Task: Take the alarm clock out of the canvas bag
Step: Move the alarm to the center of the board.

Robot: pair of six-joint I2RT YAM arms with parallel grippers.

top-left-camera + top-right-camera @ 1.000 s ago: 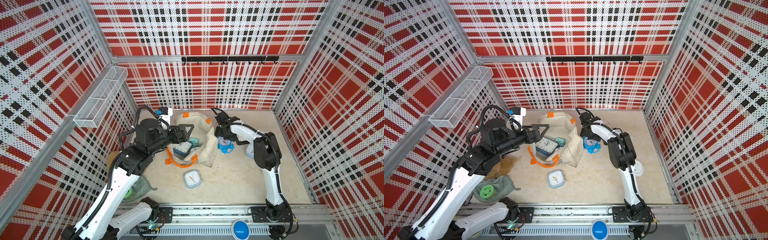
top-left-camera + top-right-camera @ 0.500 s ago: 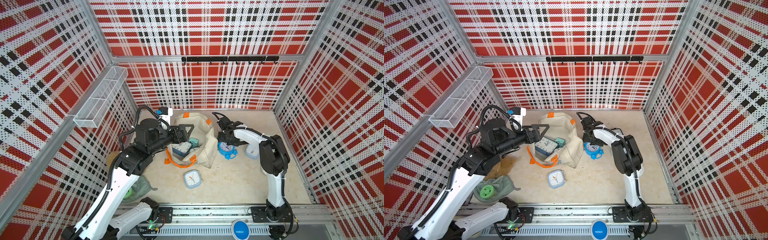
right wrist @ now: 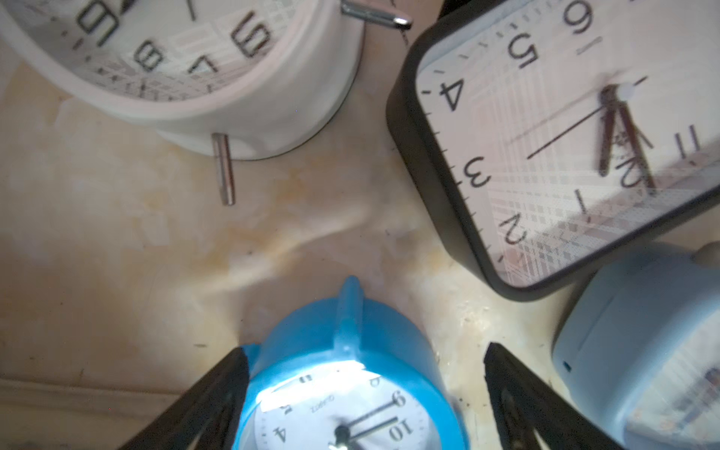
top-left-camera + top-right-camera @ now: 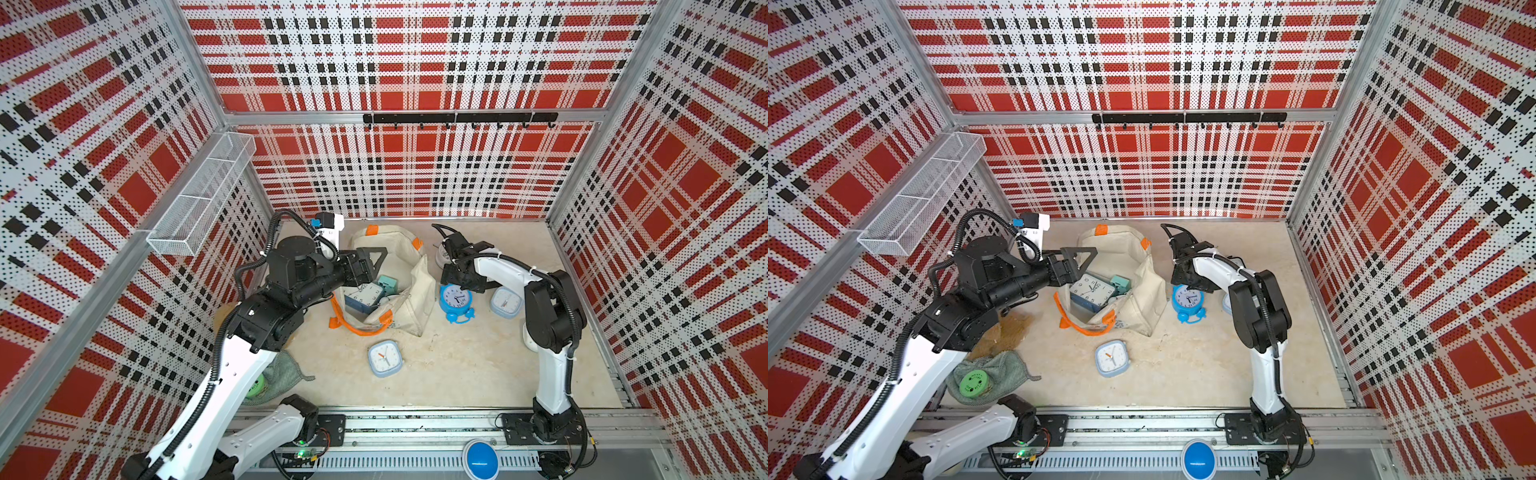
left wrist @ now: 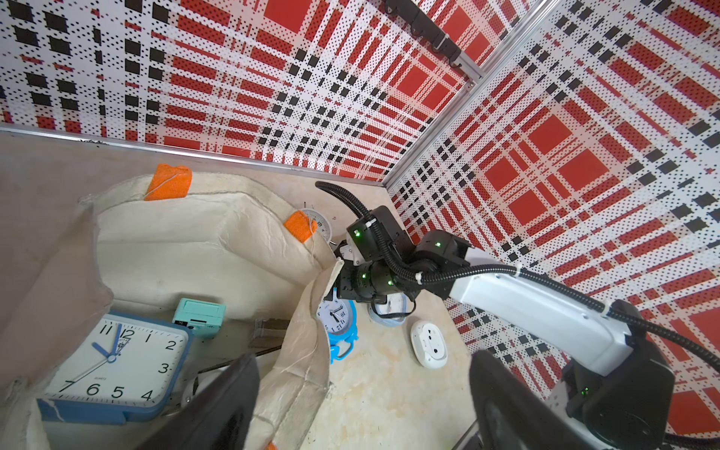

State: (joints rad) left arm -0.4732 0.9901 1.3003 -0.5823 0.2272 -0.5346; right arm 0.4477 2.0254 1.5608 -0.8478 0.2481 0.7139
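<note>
Left gripper (image 4: 370,266): at the left edge of the canvas bag (image 4: 409,291), above its open mouth. Jaws wide apart, nothing held.

Inside the bag: a square blue-framed alarm clock (image 5: 113,362), dial showing, with a small teal clock (image 5: 199,316) just beside it.

In front of the bag: a pale blue square clock (image 4: 385,358), dial up.

Just right of the bag: a round blue alarm clock (image 4: 456,299), outside it.

Right gripper (image 3: 365,350): over that round clock, jaws spread to either side. One finger (image 3: 210,397) is close against the casing, the other clear of it. No grip.
</note>
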